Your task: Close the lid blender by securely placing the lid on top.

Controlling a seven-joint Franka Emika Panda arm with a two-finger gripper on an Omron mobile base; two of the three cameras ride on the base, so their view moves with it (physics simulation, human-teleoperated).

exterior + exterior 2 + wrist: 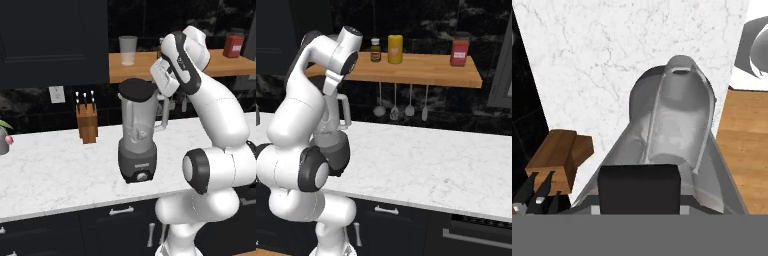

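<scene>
The blender [137, 145] stands mid-counter, a clear grey jar on a dark base with a round front knob. A black lid [136, 89] lies at the jar's mouth, slightly tilted; I cannot tell whether it is seated. My gripper [154, 89] holds the lid's right edge from the handle side. In the hand view the lid [638, 189] is a black block between the fingers, and the jar [674, 125] runs down below it to the base. From the right base view my arm hides most of the blender; its handle [346, 112] and base [336, 150] show.
A wooden knife block [88, 122] stands left of the blender, close to the jar in the hand view [557, 157]. The wooden shelf [225, 65] behind carries a glass cup [128, 50], a red canister [233, 45] and bottles [395, 49]. Utensils [401, 107] hang under it.
</scene>
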